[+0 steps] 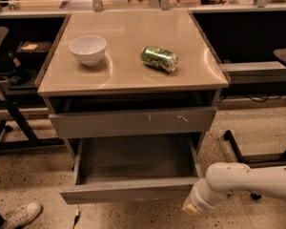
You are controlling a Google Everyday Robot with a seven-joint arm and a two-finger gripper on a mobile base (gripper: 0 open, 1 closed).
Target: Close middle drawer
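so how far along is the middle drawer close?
Done: nothing on the closing itself. The middle drawer stands pulled well out, its grey interior exposed. In hand: the gripper sits low at the right end of the drawer's front; I cannot tell whether it touches. Left: push the front in until it lines up with the scratched drawer front above.

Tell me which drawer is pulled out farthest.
The middle drawer, the lower one with the plain front: its grey interior lies open. The scratched drawer front above it sticks out far less. The gripper hangs by the middle drawer's right front corner.
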